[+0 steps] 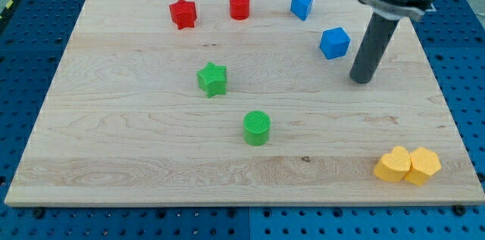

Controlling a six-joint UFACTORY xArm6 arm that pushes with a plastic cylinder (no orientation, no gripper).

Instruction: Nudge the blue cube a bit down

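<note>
The blue cube sits on the wooden board in the view's upper right, below and to the right of a blue wedge-like block. The rod's tip rests on the board just to the cube's right and a little lower, apart from it. There is no gripper here, only a plain rod, so nothing spreads or pinches.

To move the cube toward the view's bottom, the tip probably has to get above it first. From where it stands, the safest route seems to go round the cube's right side and up, keeping clear so that the cube is not knocked leftward. The gap between the cube and the blue wedge is modest; the tip should settle nearer the cube's top face, centred on it, or the cube may turn instead of sliding straight.

Then a short, slow push downward should do; the task asks for only a little. The green star, green cylinder, red star, red cylinder and two yellow blocks lie well apart from the path.
</note>
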